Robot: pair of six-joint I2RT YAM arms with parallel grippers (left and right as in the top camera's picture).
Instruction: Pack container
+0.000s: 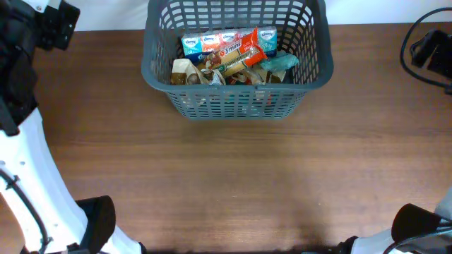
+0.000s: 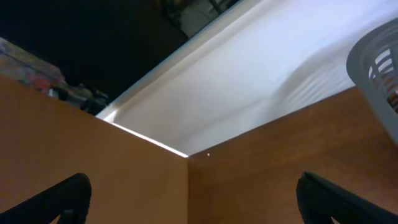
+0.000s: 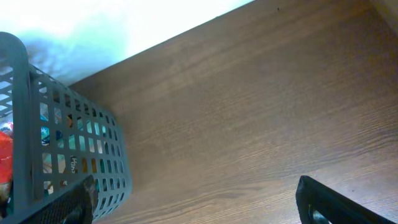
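Observation:
The dark grey lattice container (image 1: 236, 85) stands at the table's far middle. It holds several snack packets: a row of blue packs (image 1: 205, 42), a red-orange packet (image 1: 244, 51), a teal packet (image 1: 281, 63) and brown packets (image 1: 185, 72). My left gripper (image 2: 193, 199) is open and empty over bare table, with the container's rim (image 2: 373, 59) at its far right. My right gripper (image 3: 196, 199) is open and empty over bare table, with the container (image 3: 28, 99) well off to its left.
The brown wooden table (image 1: 233, 183) runs to a white wall behind. My white left arm (image 1: 28, 176) is along the left edge. Black cabling (image 1: 427, 49) lies at the far right.

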